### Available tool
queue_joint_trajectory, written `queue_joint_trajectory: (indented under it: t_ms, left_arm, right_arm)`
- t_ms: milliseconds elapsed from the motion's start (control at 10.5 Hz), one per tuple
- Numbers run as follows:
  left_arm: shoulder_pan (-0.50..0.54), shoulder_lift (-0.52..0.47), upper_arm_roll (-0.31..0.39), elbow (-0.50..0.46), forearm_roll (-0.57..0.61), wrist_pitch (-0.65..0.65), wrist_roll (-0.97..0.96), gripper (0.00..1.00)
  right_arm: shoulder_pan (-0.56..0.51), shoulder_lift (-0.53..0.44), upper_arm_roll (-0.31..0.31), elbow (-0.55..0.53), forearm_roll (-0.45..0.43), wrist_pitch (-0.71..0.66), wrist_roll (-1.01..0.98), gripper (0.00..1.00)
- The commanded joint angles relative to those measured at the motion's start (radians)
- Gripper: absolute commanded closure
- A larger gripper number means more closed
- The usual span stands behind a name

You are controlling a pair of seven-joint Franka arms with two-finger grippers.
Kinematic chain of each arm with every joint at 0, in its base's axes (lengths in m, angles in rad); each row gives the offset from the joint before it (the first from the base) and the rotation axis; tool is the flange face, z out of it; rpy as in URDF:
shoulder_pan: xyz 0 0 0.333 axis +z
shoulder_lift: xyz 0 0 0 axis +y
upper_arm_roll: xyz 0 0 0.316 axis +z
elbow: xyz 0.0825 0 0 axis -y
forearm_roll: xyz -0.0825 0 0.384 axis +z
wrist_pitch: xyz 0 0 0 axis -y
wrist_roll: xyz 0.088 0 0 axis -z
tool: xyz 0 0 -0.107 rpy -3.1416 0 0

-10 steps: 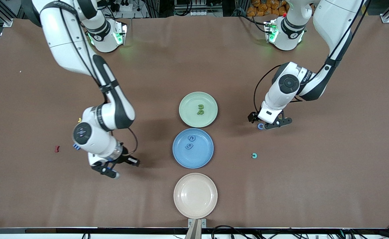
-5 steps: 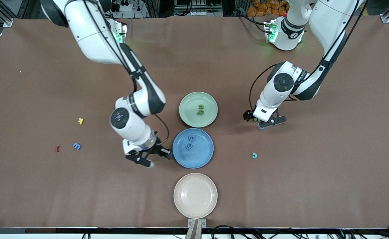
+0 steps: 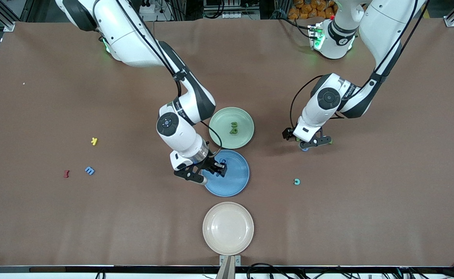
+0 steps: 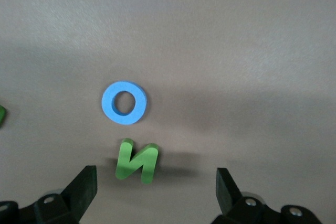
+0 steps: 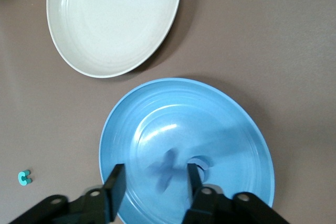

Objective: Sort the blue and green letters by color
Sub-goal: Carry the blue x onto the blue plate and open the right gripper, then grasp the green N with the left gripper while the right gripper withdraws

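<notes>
Right jaws apart above blue plate (image 5: 157,103)

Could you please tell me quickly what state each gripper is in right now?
Left gripper: open, empty, over the blue O and green N.
Right gripper: open over the blue plate; blurred blue piece in the gap.

The right hand (image 3: 208,173) is hovering over the blue plate (image 3: 232,182), fingers parted; the left hand (image 3: 308,143) is hanging toward the left arm's end from that plate.
</notes>
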Motion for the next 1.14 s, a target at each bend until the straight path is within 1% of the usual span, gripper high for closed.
queue_joint_trajectory:
  t_ms: [0, 190, 381, 476, 762, 857, 952, 1048]
  left_arm:
    - [0.003, 0.017, -0.001, -0.005, 0.047, 0.022, 0.016, 0.00]
    - [0.011, 0.017, -0.001, -0.004, 0.082, 0.022, 0.016, 0.00]
    - [0.028, 0.022, -0.001, -0.001, 0.131, 0.022, 0.030, 0.00]
    - [0.036, 0.031, -0.001, -0.001, 0.150, 0.023, 0.033, 0.00]
    - [0.042, 0.048, -0.001, -0.001, 0.155, 0.045, 0.044, 0.00]
    - [0.042, 0.048, -0.001, -0.002, 0.155, 0.045, 0.044, 0.00]
    - [0.040, 0.048, -0.001, -0.005, 0.153, 0.045, 0.029, 0.67]
    - [0.039, 0.046, -0.001, -0.007, 0.152, 0.045, 0.025, 1.00]
  right_arm:
    - [-0.006, 0.025, 0.001, 0.034, 0.002, -0.007, -0.004, 0.00]
    - [-0.020, 0.019, -0.003, 0.033, -0.022, -0.011, -0.005, 0.00]
    - [-0.046, 0.012, -0.023, 0.030, -0.053, -0.068, -0.045, 0.00]
    - [-0.067, 0.000, -0.034, 0.023, -0.056, -0.104, -0.101, 0.00]
    - [-0.133, -0.027, -0.115, 0.019, -0.056, -0.270, -0.300, 0.00]
    - [-0.175, -0.034, -0.118, 0.019, -0.056, -0.292, -0.359, 0.00]
    - [-0.217, -0.035, -0.120, 0.013, -0.068, -0.301, -0.405, 0.00]
    - [-0.257, -0.044, -0.120, -0.006, -0.103, -0.303, -0.438, 0.00]
